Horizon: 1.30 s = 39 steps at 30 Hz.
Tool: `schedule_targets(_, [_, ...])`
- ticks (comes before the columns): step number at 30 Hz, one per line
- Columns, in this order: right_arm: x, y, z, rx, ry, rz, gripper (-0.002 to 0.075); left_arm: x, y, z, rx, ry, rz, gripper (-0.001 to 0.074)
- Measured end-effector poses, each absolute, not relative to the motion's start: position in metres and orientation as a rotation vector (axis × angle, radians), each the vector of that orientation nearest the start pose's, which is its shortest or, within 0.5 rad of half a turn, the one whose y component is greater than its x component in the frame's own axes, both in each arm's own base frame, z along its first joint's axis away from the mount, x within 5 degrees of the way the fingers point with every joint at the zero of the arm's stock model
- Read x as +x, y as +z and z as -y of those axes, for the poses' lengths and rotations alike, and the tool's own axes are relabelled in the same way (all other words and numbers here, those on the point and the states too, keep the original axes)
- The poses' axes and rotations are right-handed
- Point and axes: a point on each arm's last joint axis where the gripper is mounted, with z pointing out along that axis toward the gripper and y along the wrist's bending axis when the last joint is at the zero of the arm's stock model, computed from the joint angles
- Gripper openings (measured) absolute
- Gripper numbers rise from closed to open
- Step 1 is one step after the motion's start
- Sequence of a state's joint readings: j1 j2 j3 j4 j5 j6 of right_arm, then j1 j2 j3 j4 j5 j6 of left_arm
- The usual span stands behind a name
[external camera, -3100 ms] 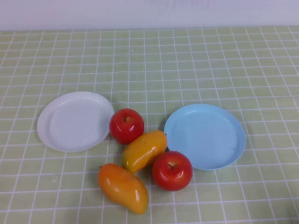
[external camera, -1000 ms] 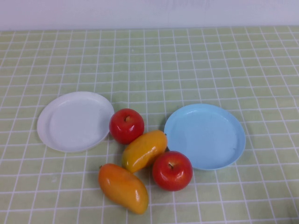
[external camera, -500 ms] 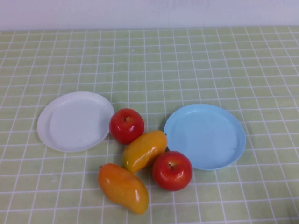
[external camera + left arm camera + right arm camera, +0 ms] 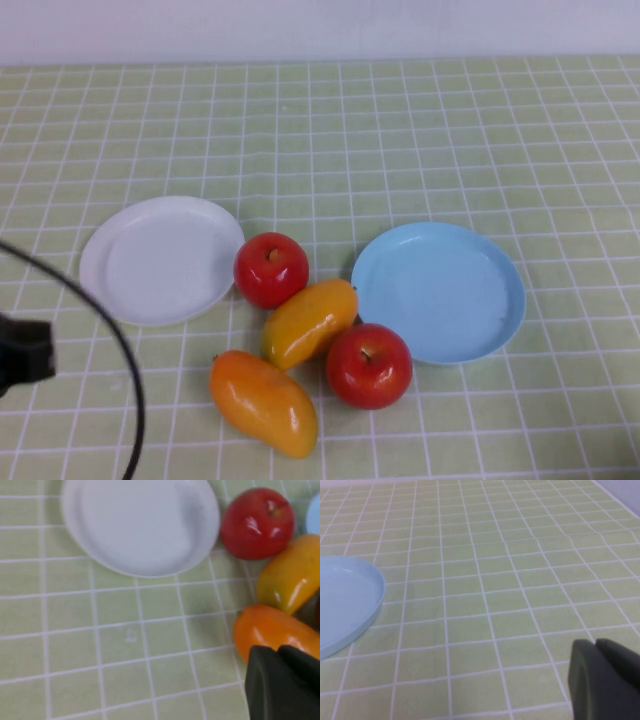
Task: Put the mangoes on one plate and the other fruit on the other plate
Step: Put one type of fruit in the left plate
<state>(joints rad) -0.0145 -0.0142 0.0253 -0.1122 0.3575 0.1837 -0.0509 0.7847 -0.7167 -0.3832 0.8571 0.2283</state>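
Note:
Two red apples (image 4: 271, 269) (image 4: 369, 365) and two mangoes, one yellow-orange (image 4: 309, 322) and one deeper orange (image 4: 263, 402), lie clustered on the cloth between the white plate (image 4: 160, 260) and the light blue plate (image 4: 440, 290). Both plates hold nothing. My left arm (image 4: 22, 350) shows at the left edge, beside the white plate. In the left wrist view my left gripper (image 4: 277, 651) is shut and empty, high above the cloth, with an apple (image 4: 257, 523) and the white plate (image 4: 140, 525) beyond. My right gripper (image 4: 595, 643) is shut, hovering over bare cloth to the right of the blue plate (image 4: 345, 605).
A green checked tablecloth (image 4: 400, 140) covers the table up to a pale wall at the back. A black cable (image 4: 120, 350) arcs from my left arm over the front left of the table.
My left arm and its cable have come into the high view at the left edge. The fruit and both plates have not moved.

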Motion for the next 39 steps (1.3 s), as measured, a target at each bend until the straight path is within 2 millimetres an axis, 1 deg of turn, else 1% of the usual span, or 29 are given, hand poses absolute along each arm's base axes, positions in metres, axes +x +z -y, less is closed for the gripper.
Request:
schedule_targets(3, [0.053, 0.173, 0.004, 0.113, 0.008, -1.846, -0.0017, 0.161, 0.315, 0.042, 0.254, -0.431, -2.408, 0.0000])
schedule_targets(5, [0.053, 0.173, 0.004, 0.113, 0.008, -1.846, -0.0017, 0.175, 0.313, 0.053, 0.335, -0.454, -2.440, 0.0000])
schedule_targets(7, [0.053, 0.173, 0.004, 0.113, 0.008, -1.846, -0.0017, 0.188, 0.311, 0.070, 0.446, -0.468, -2.464, 0.0000])
schedule_targets(9, [0.053, 0.173, 0.004, 0.113, 0.008, -1.846, -0.0017, 0.198, 0.310, 0.091, 0.553, -0.470, -2.483, 0.0000])
schedule_targets(13, [0.053, 0.173, 0.004, 0.113, 0.008, -1.846, -0.0017, 0.214, 0.306, 0.135, 0.766, -0.414, -2.497, 0.0000])
schedule_targets(19, [0.053, 0.173, 0.004, 0.113, 0.008, -1.846, -0.0017, 0.228, 0.305, 0.199, 1.051, -0.317, -2.460, 0.0000])
schedule_targets(22, [0.053, 0.173, 0.004, 0.113, 0.008, -1.846, -0.0017, 0.231, 0.301, 0.225, 1.195, -0.237, -2.443, 0.0000])
schedule_targets(26, [0.053, 0.173, 0.004, 0.113, 0.008, -1.846, -0.0017, 0.233, 0.298, 0.250, 1.342, -0.101, -2.380, 0.0000])
schedule_targets(29, [0.053, 0.173, 0.004, 0.113, 0.008, -1.846, -0.0017, 0.230, 0.298, 0.266, 1.421, -0.071, -2.324, 0.0013])
schedule_targets(30, [0.053, 0.173, 0.004, 0.113, 0.008, -1.846, -0.0017, 0.229, 0.299, 0.269, 1.448, -0.068, -2.306, 0.0032])
schedule_targets(32, [0.053, 0.173, 0.004, 0.113, 0.008, -1.846, -0.0017, 0.229, 0.297, 0.273, 1.493, -0.066, -2.288, 0.0099])
schedule_targets(33, [0.053, 0.173, 0.004, 0.113, 0.008, -1.846, -0.0017, 0.230, 0.297, 0.274, 1.505, -0.066, -2.289, 0.0155])
schedule_targets(34, [0.053, 0.173, 0.004, 0.113, 0.008, -1.846, -0.0017, 0.230, 0.295, 0.275, 1.513, -0.063, -2.294, 0.0225])
schedule_targets(36, [0.053, 0.173, 0.004, 0.113, 0.008, -1.846, -0.0017, 0.230, 0.291, 0.276, 1.520, -0.056, -2.310, 0.0396])
schedule_targets(39, [0.053, 0.173, 0.004, 0.113, 0.008, -1.846, -0.0017, 0.232, 0.283, 0.279, 1.508, -0.062, -2.346, 0.0596])
